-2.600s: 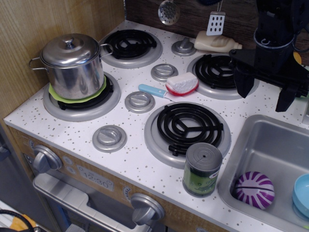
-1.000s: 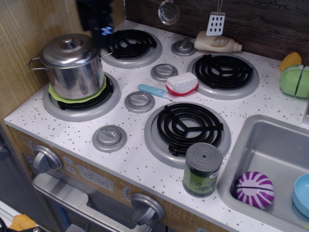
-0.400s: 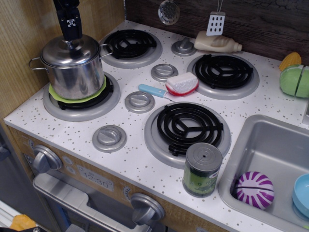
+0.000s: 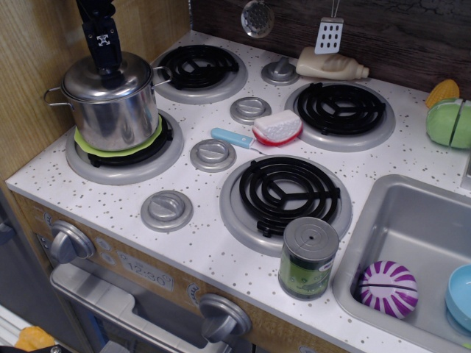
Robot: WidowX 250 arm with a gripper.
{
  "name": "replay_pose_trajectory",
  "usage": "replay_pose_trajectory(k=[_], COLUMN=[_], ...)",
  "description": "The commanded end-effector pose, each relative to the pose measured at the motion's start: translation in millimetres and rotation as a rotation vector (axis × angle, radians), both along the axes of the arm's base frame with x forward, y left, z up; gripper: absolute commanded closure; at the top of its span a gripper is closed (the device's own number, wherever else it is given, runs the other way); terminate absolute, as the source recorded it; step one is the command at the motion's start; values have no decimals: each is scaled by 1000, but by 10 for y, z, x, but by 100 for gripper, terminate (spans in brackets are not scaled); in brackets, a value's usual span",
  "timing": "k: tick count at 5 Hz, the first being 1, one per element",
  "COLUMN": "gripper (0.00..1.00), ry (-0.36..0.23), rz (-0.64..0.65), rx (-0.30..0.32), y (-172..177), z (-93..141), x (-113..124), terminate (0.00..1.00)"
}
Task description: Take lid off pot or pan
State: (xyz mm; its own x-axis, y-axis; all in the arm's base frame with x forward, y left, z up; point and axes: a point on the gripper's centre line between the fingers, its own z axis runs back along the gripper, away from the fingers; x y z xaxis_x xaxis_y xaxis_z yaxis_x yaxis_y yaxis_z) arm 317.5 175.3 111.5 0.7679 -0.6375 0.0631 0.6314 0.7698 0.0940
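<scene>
The shiny steel pot (image 4: 118, 118) with two loop handles stands on a green mat (image 4: 153, 137) on the front-left burner. The domed steel lid (image 4: 131, 76) sits on it, closed. My black gripper (image 4: 110, 73) comes down from the top left, and its tip is at the middle of the lid, right over the knob, which it hides. I see the fingers edge-on, so I cannot tell whether they are open or closed on the knob.
A wooden wall (image 4: 37, 44) rises close behind the pot on the left. A white-and-red scrub brush (image 4: 276, 126) lies mid-stove. A grey-and-green can (image 4: 308, 257) stands at the front. The sink (image 4: 412, 213) at the right holds a purple striped ball (image 4: 388, 288). A cream bottle (image 4: 331, 65) lies at the back.
The gripper swung from the far right across to the pot, then came down onto the middle of the lid and shifted slightly left. The lid and pot have not moved.
</scene>
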Motion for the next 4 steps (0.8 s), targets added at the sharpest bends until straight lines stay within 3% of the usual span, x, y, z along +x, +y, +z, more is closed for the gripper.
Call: replay_pose_trajectory(k=[1, 2, 4], gripper=[0, 100, 100], ry=[-19, -16, -7], rz=[-18, -15, -15], rx=[18, 18, 4], y=[28, 22, -30], z=[112, 108, 173], x=[-43, -63, -36], terminate=[0, 0, 0])
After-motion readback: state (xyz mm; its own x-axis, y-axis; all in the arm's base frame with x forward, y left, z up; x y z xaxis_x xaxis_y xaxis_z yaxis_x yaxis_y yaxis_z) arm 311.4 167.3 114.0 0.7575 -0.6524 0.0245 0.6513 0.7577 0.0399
